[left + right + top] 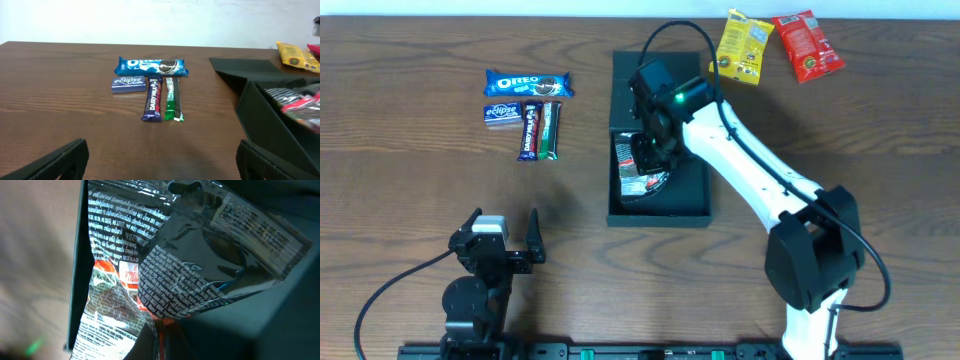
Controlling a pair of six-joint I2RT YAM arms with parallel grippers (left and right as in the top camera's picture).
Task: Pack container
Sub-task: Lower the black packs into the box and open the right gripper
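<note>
Step in hand: placing a snack into the container (692,196). The container sat mid-worktop (410,170), open, with the flap lid (625,85) laid flat on the far side. Right tool (648,158) was down inside the box, closed tight. The wrist view was filled with a crumpled dark foil packet (165,280), and its film appeared to bunch toward the fingers, so I judged it pinched rather than released. The fingers themselves were hard to make out there. The packet lay against the box's left wall, partly on the floor, and nothing else was visible inside. Left tool (505,215) was spread wide and empty, parked near the front-left edge of the worktop, well apart from everything. Six items were outside the box. To its left, in a tidy cluster, were the Oreo pack (528,83), eclipse box (502,112), Dairy Milk bar (531,131) and green bar (551,130). Past its far-right corner were the yellow packet (743,44) and red packet (807,45). I'd put the task at an early stage. The next move called for the right tool to open and lift straight out so it didn't drag the foil back up or catch the wall. The left cluster faced the left tool directly. The bars touched side by side, so a pick there needed to come down on one bar without nudging its neighbour.
</note>
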